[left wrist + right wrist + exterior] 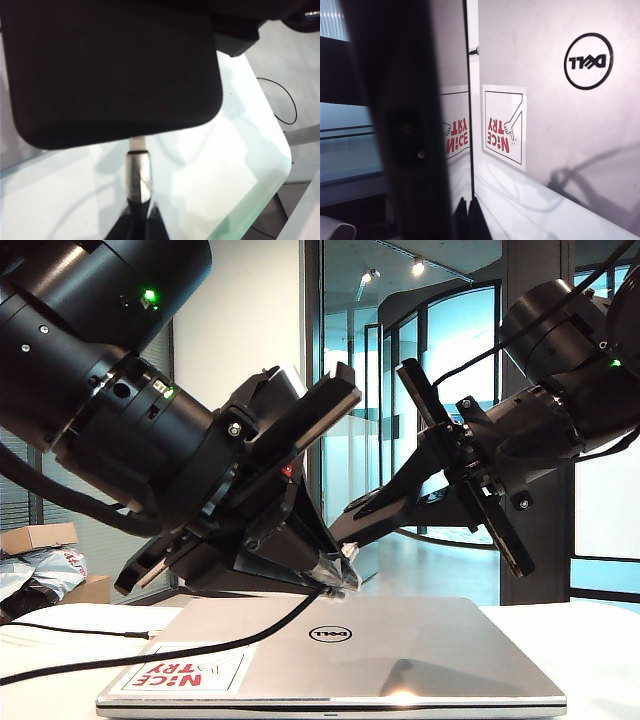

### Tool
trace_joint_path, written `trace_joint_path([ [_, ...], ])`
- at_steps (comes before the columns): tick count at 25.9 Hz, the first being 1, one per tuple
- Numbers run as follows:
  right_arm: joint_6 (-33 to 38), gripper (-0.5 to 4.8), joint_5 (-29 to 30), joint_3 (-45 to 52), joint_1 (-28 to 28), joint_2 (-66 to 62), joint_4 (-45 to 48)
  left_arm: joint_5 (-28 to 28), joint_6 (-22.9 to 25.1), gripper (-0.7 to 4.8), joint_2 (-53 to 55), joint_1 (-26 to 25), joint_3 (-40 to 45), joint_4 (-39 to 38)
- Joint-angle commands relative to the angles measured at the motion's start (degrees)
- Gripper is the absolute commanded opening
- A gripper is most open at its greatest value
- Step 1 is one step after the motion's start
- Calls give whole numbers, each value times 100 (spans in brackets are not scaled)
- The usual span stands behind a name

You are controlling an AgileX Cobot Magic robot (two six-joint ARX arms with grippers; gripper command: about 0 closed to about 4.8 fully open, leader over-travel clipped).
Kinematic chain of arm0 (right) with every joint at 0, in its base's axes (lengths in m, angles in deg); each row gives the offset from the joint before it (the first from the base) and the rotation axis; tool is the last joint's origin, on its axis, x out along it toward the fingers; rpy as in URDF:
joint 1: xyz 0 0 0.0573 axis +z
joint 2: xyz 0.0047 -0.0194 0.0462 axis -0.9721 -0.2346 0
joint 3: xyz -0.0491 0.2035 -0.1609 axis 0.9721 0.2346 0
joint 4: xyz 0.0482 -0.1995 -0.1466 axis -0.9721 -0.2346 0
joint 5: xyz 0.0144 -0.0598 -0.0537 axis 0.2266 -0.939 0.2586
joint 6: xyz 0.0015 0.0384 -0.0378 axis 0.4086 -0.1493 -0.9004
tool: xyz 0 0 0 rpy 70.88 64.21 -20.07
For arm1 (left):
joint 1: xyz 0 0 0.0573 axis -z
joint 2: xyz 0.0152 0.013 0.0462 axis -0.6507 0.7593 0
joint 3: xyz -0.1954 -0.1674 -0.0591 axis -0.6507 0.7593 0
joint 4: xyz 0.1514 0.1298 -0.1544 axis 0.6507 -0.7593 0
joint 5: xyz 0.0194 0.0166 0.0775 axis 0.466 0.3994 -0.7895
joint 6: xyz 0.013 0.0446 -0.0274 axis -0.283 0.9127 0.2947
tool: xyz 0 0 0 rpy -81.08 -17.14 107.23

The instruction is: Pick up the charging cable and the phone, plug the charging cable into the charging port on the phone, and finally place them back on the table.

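**Plug Meets Port Above the Laptop**

Glass walls and ceiling spotlights fill the background behind a white surface (600,640), where a closed silver Dell laptop (400,650) with a "Nice Try" sticker (185,672) lies. Both arms are raised over it and meet in the middle.

On the left of the exterior view, the left gripper (335,572) has its fingers closed on the silvery plug of the charging cable (240,640); the black cord trails down across the laptop lid and off to the left. On the right, the right gripper (395,502) is clamped on the phone (385,505), held edge-on and angled down toward the plug. In the left wrist view the plug (138,172) sits directly under the phone's rounded end (115,75), its tip touching or just entering the edge; whether it is fully seated cannot be told.

Judging by this, both pickups are done and the plugging step is underway or nearly finished. Confirming the insertion and setting phone and cable back on the surface remain.
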State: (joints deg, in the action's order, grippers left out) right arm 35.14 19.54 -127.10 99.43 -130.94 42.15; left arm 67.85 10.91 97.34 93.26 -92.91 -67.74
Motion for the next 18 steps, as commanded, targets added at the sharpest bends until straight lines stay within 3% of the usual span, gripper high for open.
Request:
trace_joint_path([
  [1,-9,-5,179,-22,15,39,179,11,-17,-6,-13,-11,-7,72],
  [15,-9,-5,138,-22,11,42,184,9,-33,-6,-13,-11,-7,-15],
  [18,-46,-5,173,-22,11,42,181,9,-225,-6,-13,-13,-7,-13],
])
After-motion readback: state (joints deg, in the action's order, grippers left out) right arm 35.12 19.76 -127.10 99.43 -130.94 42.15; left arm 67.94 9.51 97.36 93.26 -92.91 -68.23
